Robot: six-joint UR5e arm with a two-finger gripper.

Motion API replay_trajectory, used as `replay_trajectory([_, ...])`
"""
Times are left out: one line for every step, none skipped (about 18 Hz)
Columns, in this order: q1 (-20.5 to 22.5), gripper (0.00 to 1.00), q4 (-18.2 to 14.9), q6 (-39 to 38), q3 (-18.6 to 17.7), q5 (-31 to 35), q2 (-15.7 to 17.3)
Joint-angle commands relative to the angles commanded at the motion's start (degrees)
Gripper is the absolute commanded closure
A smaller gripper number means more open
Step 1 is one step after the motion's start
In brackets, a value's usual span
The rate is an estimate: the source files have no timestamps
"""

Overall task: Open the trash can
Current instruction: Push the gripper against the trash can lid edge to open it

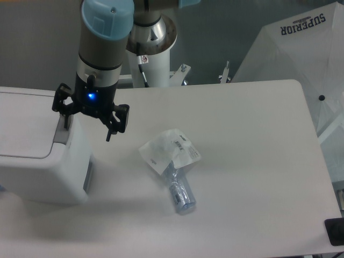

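The trash can (37,156) is a large white boxy bin at the left edge of the table, its flat lid (24,123) down. Its grey push tab (65,129) lies on the lid's right side. My gripper (87,129) hangs open right over that side of the bin. One fingertip (66,123) is over the tab and the other fingertip (108,137) is out past the bin's right wall, above the table. Nothing is held between them. I cannot tell whether the left finger touches the tab.
A crushed clear plastic bottle (174,174) with a white label lies near the table's middle. The white table (252,161) ends at the right, where a white umbrella (301,54) stands. The arm's white base post (153,59) rises behind the table.
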Motion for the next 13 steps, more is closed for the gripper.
replay_trajectory([0.00,0.00,0.01,-0.35,0.00,0.00,-0.09])
replay_trajectory([0.00,0.00,0.09,-0.70,0.00,0.09,-0.09])
replay_trajectory([0.00,0.00,0.09,-0.70,0.00,0.09,0.00])
replay_trajectory([0.00,0.00,0.09,-0.70,0.00,0.09,-0.09])
replay_trajectory([0.00,0.00,0.09,-0.70,0.00,0.09,-0.09])
replay_trajectory([0.00,0.00,0.09,-0.70,0.00,0.09,-0.17])
replay_trajectory([0.00,0.00,0.09,-0.70,0.00,0.09,-0.18])
replay_trajectory([0.00,0.00,0.09,-0.79,0.00,0.09,-0.35])
replay_trajectory([0.00,0.00,0.09,-0.79,0.00,0.09,-0.44])
replay_trajectory([0.00,0.00,0.09,-0.79,0.00,0.09,-0.44])
replay_trajectory([0.00,0.00,0.09,-0.79,0.00,0.09,-0.53])
replay_trajectory([0.00,0.00,0.09,-0.79,0.00,0.09,-0.53])
replay_trajectory([0.00,0.00,0.09,-0.79,0.00,0.09,-0.70])
